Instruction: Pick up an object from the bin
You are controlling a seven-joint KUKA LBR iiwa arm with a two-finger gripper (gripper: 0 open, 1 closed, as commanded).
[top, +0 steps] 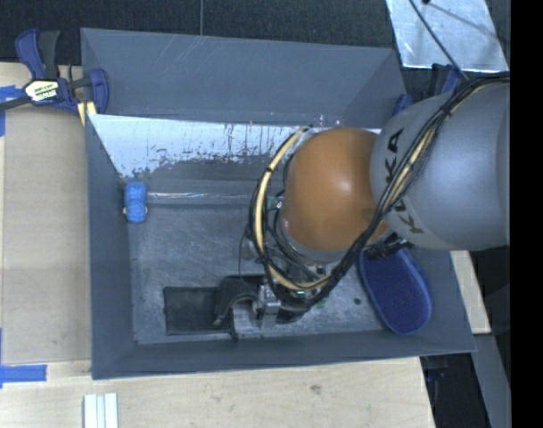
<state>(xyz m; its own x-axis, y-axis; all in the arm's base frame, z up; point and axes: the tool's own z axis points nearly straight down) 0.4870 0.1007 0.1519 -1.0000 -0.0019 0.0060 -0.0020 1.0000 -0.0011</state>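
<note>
My jaws are down at the right end of a flat black slab [193,308] on the floor of the bin [111,266]. Whether they are released or clenched I cannot tell, because cables partly mask them. A small blue cylinder [135,201] sits well up and left of the slab, and a blue oval pad [398,288] lies well to its right. I take the slab as the target (it looks thin and low), so I'd seat the jaws squarely across its right edge, close firmly, then lift straight — any tilt could let it slip.
</note>
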